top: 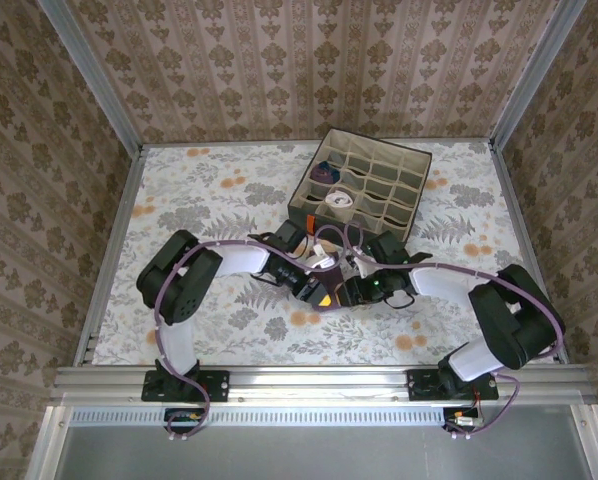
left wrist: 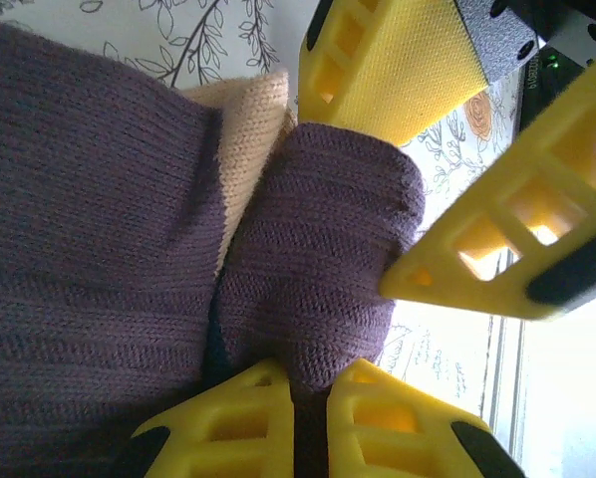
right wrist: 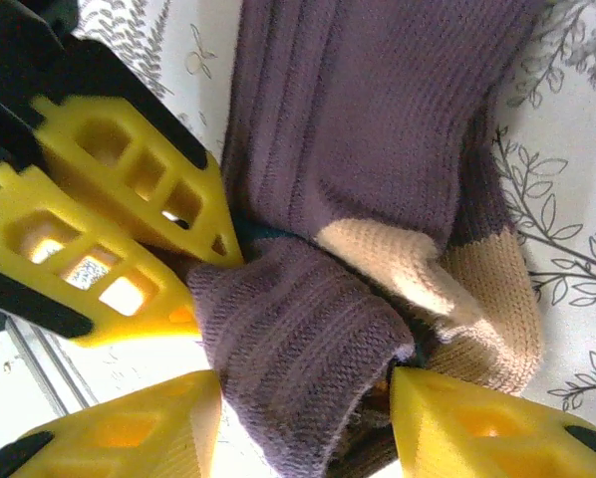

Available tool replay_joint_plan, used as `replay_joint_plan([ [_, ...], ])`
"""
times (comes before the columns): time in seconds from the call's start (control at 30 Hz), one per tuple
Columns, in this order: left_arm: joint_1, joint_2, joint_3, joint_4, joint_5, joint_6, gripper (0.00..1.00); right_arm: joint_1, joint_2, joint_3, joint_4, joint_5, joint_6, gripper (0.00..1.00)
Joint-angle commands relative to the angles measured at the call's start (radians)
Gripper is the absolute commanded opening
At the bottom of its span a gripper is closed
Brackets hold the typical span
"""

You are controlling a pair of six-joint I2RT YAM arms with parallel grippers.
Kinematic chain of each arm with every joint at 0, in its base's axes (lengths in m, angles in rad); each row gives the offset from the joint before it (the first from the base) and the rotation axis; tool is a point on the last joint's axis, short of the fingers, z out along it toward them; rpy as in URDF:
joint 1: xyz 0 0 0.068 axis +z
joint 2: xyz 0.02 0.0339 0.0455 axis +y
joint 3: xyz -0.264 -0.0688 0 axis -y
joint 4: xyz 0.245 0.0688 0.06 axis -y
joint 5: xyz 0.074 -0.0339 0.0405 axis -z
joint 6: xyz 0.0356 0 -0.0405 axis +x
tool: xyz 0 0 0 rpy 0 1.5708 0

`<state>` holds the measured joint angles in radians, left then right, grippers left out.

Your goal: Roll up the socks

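The purple sock with the tan heel (right wrist: pixel 378 119) is lying on the flowered desk (top: pixel 179 200), midway between the two arms and just in front of the grey fabric box (top: pixel 309 212). Its near end is doubled over into a thick lump (right wrist: pixel 288 339).

The right pincer (right wrist: pixel 306 383) is straddling that lump, with a finger pressing into each side, so it is closing on the fold. The left pincer (left wrist: pixel 310 378) is coming in from the side. It is clenched on a thin pinch of purple knit at the lump's edge.

Seen from the right wrist, the flat rest of the sock is stretching straight away from the right pincer, the heel patch sitting just past the fold. The lump's own axis is running crosswise to that length. That crosswise lie is probably what any further rolling is depending on. Both pincers are already touching the lump, so neither arm is the nearer.
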<state>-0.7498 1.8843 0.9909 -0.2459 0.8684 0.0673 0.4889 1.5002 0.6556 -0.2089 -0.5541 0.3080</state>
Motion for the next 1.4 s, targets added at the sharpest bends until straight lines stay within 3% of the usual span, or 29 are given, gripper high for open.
replay_joint_plan([
  [0.0,0.001,0.019,-0.052,-0.058,-0.069,-0.008,0.0,0.005,0.045,0.048,-0.042,0.043,0.012,0.35],
  [0.07,-0.007,-0.019,-0.082,-0.015,-0.109,0.011,0.0,0.005,0.078,0.072,-0.069,0.064,0.024,0.28],
  [0.2,-0.033,-0.133,-0.153,0.09,-0.212,0.07,0.11,0.001,0.13,0.102,-0.11,0.085,0.06,0.2],
  [0.37,-0.108,-0.341,-0.281,0.251,-0.409,0.246,0.2,-0.013,0.195,0.132,-0.165,0.073,0.068,0.18],
  [0.53,-0.187,-0.543,-0.487,0.545,-0.608,0.417,0.3,-0.013,0.224,0.152,-0.191,0.062,0.063,0.17],
  [0.6,-0.236,-0.584,-0.546,0.641,-0.727,0.496,0.38,-0.013,0.231,0.162,-0.202,0.058,0.057,0.17],
  [0.77,-0.303,-0.562,-0.527,0.625,-0.862,0.611,0.4,-0.015,0.244,0.183,-0.227,0.051,0.044,0.17],
  [0.9,-0.345,-0.502,-0.495,0.615,-0.886,0.652,0.39,-0.015,0.256,0.193,-0.238,0.044,0.036,0.17],
  [1.13,-0.372,-0.369,-0.434,0.607,-0.896,0.653,0.39,-0.016,0.265,0.196,-0.249,0.034,0.031,0.17],
  [1.23,-0.372,-0.294,-0.407,0.599,-0.957,0.629,0.38,-0.018,0.264,0.193,-0.25,0.028,0.029,0.17],
  [1.37,-0.368,-0.202,-0.374,0.588,-1.065,0.555,0.25,-0.019,0.261,0.19,-0.252,0.022,0.028,0.18],
])
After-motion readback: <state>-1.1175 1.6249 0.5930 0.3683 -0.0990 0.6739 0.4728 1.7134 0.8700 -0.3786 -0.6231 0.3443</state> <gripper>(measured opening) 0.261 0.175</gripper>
